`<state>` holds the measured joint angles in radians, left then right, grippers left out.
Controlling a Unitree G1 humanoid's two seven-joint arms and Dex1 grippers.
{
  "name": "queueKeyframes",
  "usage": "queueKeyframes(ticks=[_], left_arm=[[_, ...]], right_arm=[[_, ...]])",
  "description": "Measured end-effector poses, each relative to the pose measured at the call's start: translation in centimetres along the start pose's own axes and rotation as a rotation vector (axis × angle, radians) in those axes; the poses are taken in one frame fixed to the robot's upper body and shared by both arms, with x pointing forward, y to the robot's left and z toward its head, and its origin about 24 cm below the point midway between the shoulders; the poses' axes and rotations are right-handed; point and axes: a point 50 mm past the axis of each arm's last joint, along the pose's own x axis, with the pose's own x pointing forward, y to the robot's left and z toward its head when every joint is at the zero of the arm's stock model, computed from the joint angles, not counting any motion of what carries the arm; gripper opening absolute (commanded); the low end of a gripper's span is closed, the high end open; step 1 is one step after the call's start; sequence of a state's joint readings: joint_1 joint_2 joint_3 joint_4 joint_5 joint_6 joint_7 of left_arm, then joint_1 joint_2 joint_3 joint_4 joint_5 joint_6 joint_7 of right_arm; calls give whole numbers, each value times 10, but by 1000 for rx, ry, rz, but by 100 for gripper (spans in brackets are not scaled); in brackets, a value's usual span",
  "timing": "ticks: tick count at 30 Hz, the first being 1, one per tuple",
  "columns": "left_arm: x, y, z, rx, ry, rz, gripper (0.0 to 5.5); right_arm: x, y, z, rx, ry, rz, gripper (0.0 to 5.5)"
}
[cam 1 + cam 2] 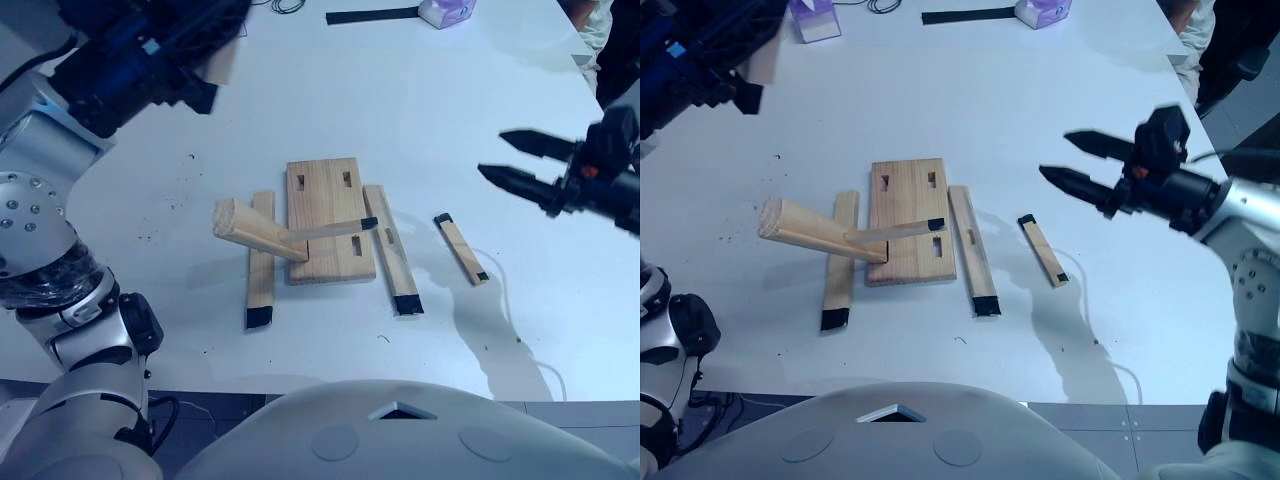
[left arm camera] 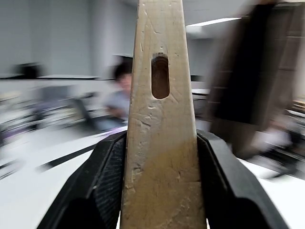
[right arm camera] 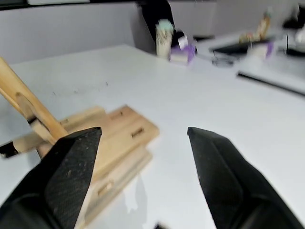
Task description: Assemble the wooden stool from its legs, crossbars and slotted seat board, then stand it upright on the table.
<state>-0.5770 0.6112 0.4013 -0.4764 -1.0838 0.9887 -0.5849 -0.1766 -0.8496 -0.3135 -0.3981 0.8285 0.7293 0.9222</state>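
The slotted seat board (image 1: 328,215) lies flat mid-table. A thick leg (image 1: 250,230) stands tilted in its near left slot, with a thin crossbar (image 1: 335,228) running from it across the board. One leg (image 1: 261,270) lies flat left of the board and another (image 1: 392,250) right of it. A short crossbar (image 1: 461,248) lies farther right. My left gripper (image 2: 159,186) is raised above the table's far left (image 1: 195,70), shut on a slotted wooden leg (image 2: 159,119). My right gripper (image 1: 1072,160) hovers open, high to the right of the short crossbar, holding nothing.
At the table's far edge sit a tissue box (image 1: 445,10), a black strip (image 1: 372,15) and a purple box (image 1: 815,20). Bare white tabletop (image 1: 300,110) stretches between the parts and these. The front edge (image 1: 250,378) runs close below the parts.
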Motion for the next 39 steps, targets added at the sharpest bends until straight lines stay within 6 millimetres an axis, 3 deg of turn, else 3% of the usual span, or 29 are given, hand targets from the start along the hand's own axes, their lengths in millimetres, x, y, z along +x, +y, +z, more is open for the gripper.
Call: queueKeyframes(ticks=[7, 11, 17, 37, 39], left_arm=[[7, -40, 5, -37, 29, -278, 200], [5, -54, -11, -97, 95, -329, 200], [-2, -60, -26, -148, 147, -326, 200], [0, -67, -44, -200, 198, -434, 200], [0, -67, -45, -202, 197, -436, 200]], right_arm=[[18, 15, 40, 49, -131, 225, 333], [25, 27, 51, 62, -157, 311, 333], [29, 42, 59, 120, -186, 429, 419], [50, 57, 67, 148, -192, 619, 419], [50, 59, 67, 146, -189, 634, 392]])
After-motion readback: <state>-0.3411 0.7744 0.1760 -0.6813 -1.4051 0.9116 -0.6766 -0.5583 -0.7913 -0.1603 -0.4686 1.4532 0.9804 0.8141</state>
